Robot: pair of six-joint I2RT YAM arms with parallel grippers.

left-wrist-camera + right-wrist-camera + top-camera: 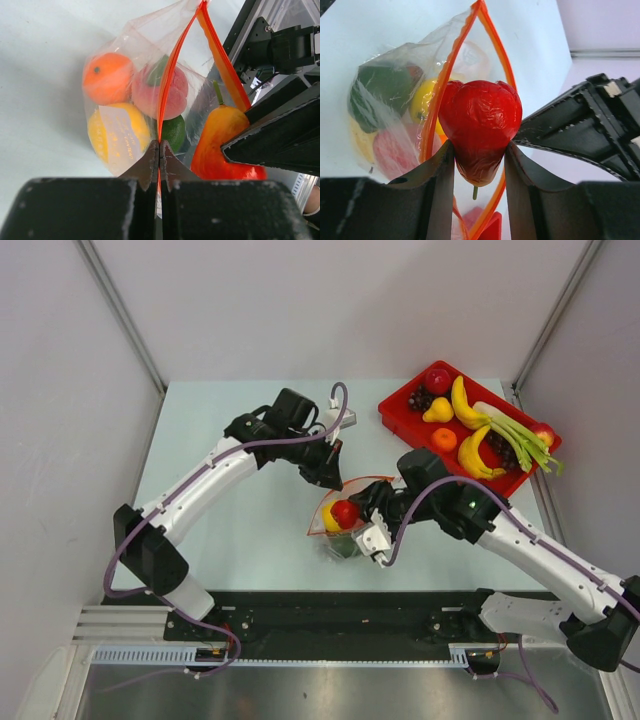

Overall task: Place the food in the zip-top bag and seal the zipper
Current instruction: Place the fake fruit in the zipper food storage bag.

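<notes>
The clear zip-top bag (338,538) stands mid-table with its mouth open, and its orange-red zipper (172,75) spreads into a loop. Food lies inside it: an orange fruit (107,77), a pinkish-red one (150,95), a yellow one (120,132) and a green one (174,131). My left gripper (159,150) is shut on the zipper strip partway along one side of the mouth (328,472). My right gripper (477,152) is shut on a glossy red pear-shaped fruit (480,125), stem towards the camera. It holds the fruit at the bag's mouth (346,512), inside the loop of the zipper (496,50).
A red tray (398,406) at the back right holds bananas (470,430), a yellow pear (438,412), a small orange (444,439), dark grapes, green stalks and red fruits. Grey walls close in the table on both sides. The two arms nearly meet over the bag.
</notes>
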